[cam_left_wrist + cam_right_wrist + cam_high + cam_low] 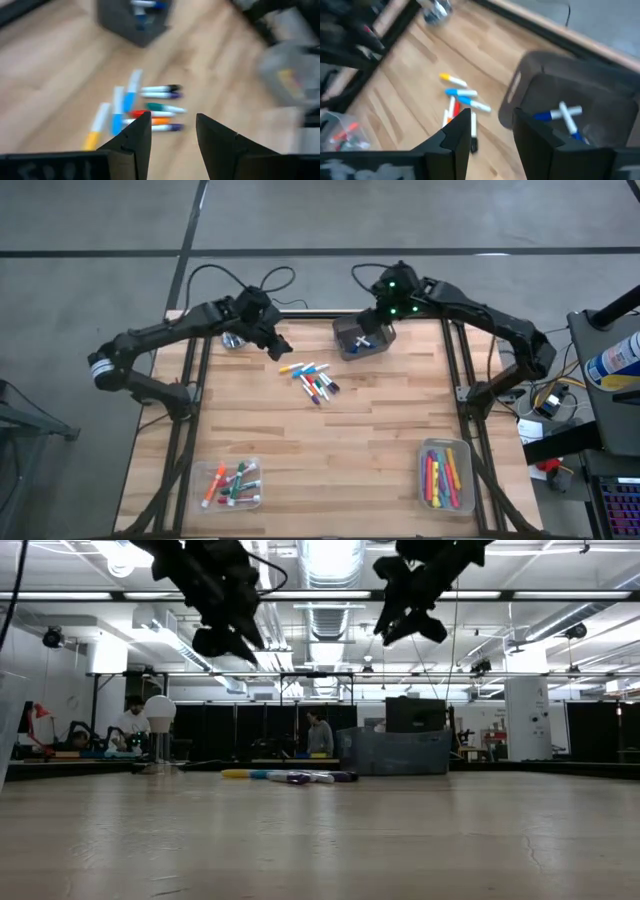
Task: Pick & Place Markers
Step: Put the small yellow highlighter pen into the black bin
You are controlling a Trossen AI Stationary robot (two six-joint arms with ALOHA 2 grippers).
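Several markers [312, 380] lie loose in a small heap on the wooden table's middle; they also show in the left wrist view as markers [142, 107]. A dark mesh bin [362, 338] stands at the far side and holds two blue-and-white markers [565, 116]. My left gripper [172, 122] hovers open above the table, left of and beyond the heap, with nothing between its fingers. My right gripper [491, 117] hangs open high over the bin, also with nothing in it. In the low view both grippers are well above the tabletop.
A clear tray [230, 485] with several markers sits at the near left. Another clear tray [446, 477] with several markers sits at the near right. A small shiny round object [234, 340] rests at the far left edge. Bare wood lies between the heap and the trays.
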